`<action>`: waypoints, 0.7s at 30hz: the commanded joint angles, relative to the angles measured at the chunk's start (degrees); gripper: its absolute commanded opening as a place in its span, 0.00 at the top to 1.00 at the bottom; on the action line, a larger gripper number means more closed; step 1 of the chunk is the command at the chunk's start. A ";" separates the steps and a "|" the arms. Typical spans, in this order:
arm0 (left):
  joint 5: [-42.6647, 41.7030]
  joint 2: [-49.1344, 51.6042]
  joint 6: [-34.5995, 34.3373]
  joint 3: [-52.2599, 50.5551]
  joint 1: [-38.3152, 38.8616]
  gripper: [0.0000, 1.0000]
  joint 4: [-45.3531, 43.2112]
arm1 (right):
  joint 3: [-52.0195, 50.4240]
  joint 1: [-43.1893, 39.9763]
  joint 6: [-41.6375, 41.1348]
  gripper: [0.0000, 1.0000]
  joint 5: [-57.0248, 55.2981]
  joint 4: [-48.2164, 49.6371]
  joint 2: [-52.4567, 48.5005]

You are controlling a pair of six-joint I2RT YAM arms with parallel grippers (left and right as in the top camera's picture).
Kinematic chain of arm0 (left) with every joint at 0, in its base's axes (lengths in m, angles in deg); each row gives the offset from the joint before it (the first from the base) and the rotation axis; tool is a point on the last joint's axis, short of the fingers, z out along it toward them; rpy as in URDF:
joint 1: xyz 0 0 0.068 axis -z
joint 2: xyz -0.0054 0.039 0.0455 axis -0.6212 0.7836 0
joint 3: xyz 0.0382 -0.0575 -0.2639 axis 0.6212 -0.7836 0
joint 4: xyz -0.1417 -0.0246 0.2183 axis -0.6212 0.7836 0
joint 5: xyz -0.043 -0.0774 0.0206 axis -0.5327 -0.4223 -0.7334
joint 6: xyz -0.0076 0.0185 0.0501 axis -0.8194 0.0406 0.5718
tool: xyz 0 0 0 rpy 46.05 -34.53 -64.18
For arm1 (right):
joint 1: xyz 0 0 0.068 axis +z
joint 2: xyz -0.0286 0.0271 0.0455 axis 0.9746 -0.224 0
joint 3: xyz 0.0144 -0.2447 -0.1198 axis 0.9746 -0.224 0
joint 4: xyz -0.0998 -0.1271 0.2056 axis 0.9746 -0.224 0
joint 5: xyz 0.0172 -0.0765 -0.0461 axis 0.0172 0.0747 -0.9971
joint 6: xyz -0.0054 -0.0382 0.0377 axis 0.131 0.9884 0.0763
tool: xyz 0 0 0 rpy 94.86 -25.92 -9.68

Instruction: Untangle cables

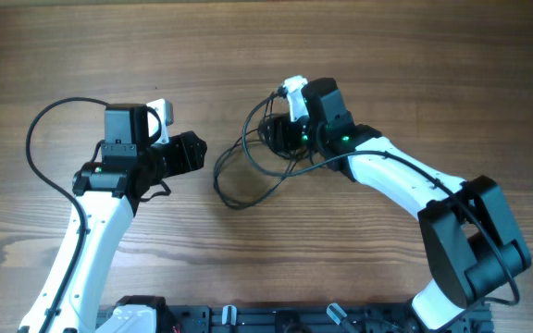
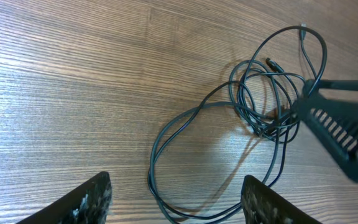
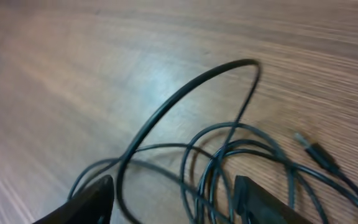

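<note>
The cables (image 1: 280, 166) are thin dark green-black wires lying tangled on the wooden table. In the left wrist view a long double loop (image 2: 157, 155) runs from the knot (image 2: 260, 121) toward my left gripper (image 2: 179, 202), which is open, with the loop's end lying between its fingers. In the overhead view the left gripper (image 1: 200, 154) sits just left of the loop. My right gripper (image 1: 272, 135) hovers over the knot. In the right wrist view it (image 3: 173, 202) is open, with several strands (image 3: 216, 155) between its fingers and a small plug (image 3: 319, 154) to the right.
The right gripper's dark body (image 2: 344, 127) shows in the left wrist view beside the knot. Thick black arm cables (image 1: 35, 139) arc off the left arm. Bare wooden table (image 1: 387, 55) surrounds the cables.
</note>
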 commanded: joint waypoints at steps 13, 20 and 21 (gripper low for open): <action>-1.62 0.24 0.74 -0.42 0.22 0.31 1.53 | 0.87 0.50 -10.32 0.79 13.44 1.68 -5.90; -1.73 0.24 0.72 -0.42 0.24 0.32 3.13 | 1.05 0.42 -5.86 0.96 12.70 -8.22 14.78; -3.34 0.24 0.74 -0.42 0.24 0.35 3.72 | 1.05 0.39 -5.62 0.96 12.68 -8.55 19.19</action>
